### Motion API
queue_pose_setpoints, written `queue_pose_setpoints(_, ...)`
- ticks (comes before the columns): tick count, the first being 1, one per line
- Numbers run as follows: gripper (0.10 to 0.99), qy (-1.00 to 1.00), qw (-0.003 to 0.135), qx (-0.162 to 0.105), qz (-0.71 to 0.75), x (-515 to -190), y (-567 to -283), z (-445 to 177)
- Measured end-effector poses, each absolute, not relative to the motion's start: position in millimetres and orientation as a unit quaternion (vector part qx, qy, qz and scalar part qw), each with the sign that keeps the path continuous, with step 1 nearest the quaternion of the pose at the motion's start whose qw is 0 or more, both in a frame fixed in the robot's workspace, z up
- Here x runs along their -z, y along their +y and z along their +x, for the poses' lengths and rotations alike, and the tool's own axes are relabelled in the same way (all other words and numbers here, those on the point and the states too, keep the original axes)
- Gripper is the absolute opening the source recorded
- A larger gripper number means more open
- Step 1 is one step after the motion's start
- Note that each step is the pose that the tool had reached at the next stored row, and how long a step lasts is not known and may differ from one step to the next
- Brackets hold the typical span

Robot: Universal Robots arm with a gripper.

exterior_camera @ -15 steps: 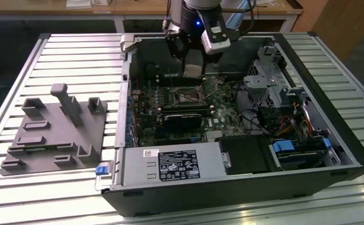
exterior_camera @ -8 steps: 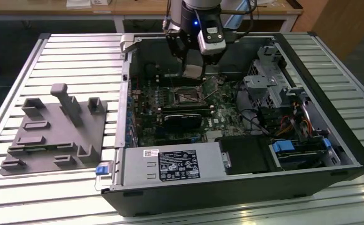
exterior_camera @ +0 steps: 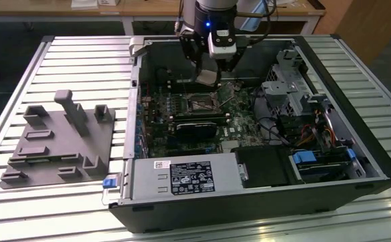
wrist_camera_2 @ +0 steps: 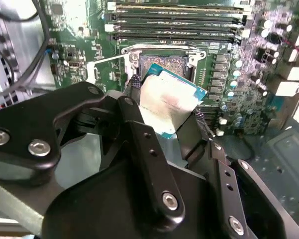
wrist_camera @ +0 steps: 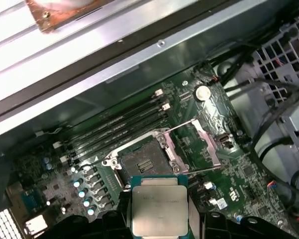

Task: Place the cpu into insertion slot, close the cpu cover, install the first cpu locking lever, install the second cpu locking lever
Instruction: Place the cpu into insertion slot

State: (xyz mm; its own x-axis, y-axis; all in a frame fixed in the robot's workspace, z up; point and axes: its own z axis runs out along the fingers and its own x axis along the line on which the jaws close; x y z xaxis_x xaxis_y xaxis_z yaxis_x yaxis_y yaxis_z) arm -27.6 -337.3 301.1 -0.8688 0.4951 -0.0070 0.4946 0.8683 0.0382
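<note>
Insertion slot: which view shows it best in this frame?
The first wrist view: the slot lies open, its dark centre and metal rim almost wholly in sight. In the second wrist view the held cpu covers much of it. The exterior view shows it small, near the gripper.

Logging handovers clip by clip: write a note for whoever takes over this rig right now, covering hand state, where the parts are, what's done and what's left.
The hand is shut on the small flat square silvery-topped cpu, held above the green circuit board.
The square metal-rimmed insertion slot with the dark centre is bare; the cpu is not in it.
The thin silvery metal cpu cover frame is swung open beside the slot.
Done: cpu in grasp.
Left: seat the cpu, close the cover, install both locking levers.
</note>
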Motion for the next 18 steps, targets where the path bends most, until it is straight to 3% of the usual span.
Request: queue_pose_setpoints(18,0.541,0.920,0.014,-0.008,0.391,-299.8,-337.3,-27.6)
